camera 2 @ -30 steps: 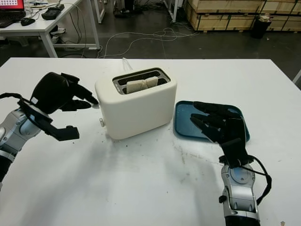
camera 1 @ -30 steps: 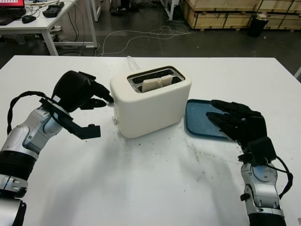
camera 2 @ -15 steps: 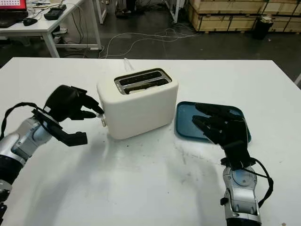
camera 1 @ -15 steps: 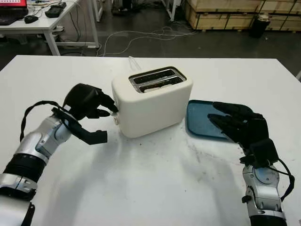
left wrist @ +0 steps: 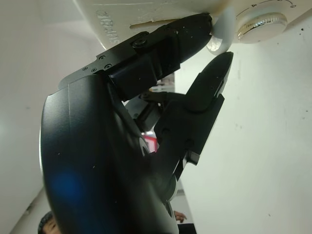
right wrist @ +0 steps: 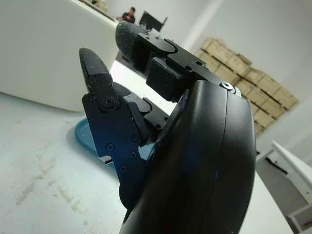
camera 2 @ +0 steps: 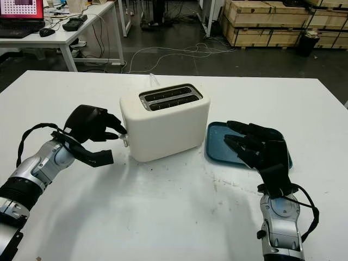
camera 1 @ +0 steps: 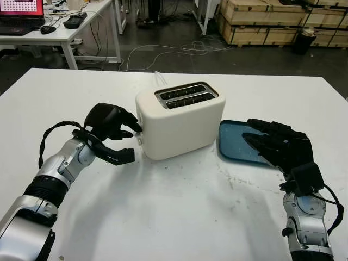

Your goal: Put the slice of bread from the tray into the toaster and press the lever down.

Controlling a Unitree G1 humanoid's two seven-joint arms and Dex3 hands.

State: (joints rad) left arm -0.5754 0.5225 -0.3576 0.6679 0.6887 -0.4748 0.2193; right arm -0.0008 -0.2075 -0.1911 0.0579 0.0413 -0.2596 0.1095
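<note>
White table (camera 1: 163, 217): toaster (camera 1: 182, 128) mid-table, bread likely sunk in its slots, unseen. Left hand (camera 1: 109, 125), fingers curled, presses the small stiff lever (left wrist: 219, 31) from above. Right hand (camera 1: 280, 144) open above the tray (camera 1: 231, 142).

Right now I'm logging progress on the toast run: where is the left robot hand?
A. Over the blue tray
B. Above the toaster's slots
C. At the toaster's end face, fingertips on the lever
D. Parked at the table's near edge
C: the left robot hand reaches to the end of the toaster, with its fingertips against the lever beside the dial, while the right robot hand is over the tray.
</note>
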